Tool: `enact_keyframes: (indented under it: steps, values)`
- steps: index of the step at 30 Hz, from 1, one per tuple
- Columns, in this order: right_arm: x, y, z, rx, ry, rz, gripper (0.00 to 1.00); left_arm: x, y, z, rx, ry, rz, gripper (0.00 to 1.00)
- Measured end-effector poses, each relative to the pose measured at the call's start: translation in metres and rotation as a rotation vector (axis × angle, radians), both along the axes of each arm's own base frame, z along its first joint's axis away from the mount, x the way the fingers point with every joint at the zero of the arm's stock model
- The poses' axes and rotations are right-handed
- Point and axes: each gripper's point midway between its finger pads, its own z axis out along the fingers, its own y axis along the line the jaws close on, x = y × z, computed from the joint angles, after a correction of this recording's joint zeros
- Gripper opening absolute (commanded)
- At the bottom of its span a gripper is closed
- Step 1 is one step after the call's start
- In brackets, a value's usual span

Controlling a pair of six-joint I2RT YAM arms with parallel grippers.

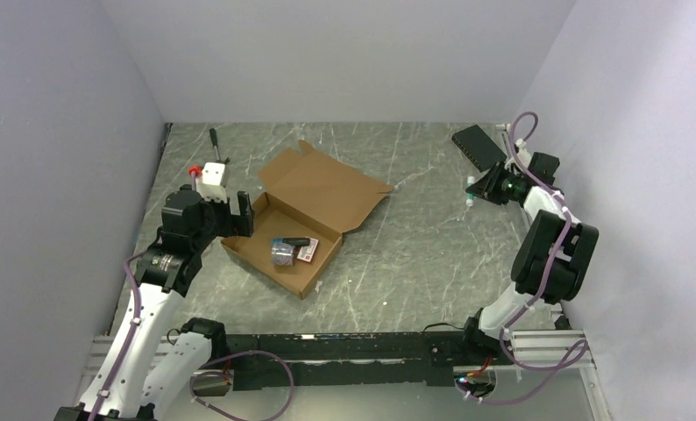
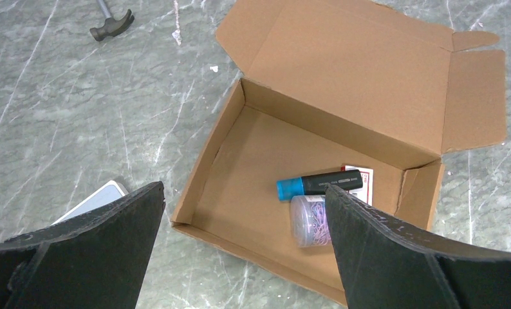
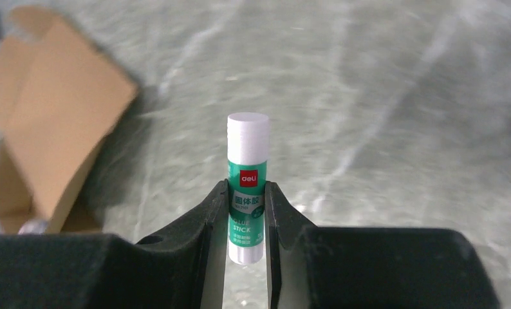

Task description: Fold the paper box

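Right gripper clamping a green glue stick, barely showing from above, left gripper hovering, fingers wide apart, above the paper box, marker lying inside, tub partly hiding behind a finger.

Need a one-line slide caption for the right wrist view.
Right gripper clamps a green-and-white glue stick, grey marbled table behind it and the open paper box blurred at left.

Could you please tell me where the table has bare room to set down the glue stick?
The widest bare table lies between the open lid of the paper box and the right arm; another strip runs before the box's near wall. The far left is crowded: hammer, left fingers.
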Motion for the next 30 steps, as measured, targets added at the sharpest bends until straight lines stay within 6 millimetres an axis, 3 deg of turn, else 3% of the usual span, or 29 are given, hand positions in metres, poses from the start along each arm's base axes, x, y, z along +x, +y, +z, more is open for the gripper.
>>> enact_keyframes:
  steps: [4,7,10,13,16,24,30]
  values:
    - [-0.008,0.043,0.050,0.027,-0.180,0.233,0.00,0.000,0.001,0.000,0.001,0.000,0.006,0.99]
    - [-0.019,0.092,0.081,0.025,-0.302,0.435,0.00,0.001,0.003,0.000,0.001,0.001,0.010,0.99]
    - [-0.040,0.149,0.104,0.034,-0.401,0.657,0.00,0.002,0.004,-0.002,0.002,0.007,0.015,0.99]
    - [-0.063,0.190,0.119,0.069,-0.470,0.821,0.00,0.003,0.005,-0.004,0.004,0.014,0.020,0.99]
    - [-0.077,0.210,0.124,0.097,-0.499,0.913,0.00,0.004,0.007,-0.006,0.006,0.024,0.029,0.99]
    - [-0.113,0.272,0.111,0.174,-0.450,1.134,0.00,0.006,0.011,-0.010,0.008,0.037,0.043,0.99]
    - [-0.134,0.306,0.113,0.189,-0.447,1.245,0.01,0.010,0.011,-0.019,0.014,0.072,0.045,0.98]
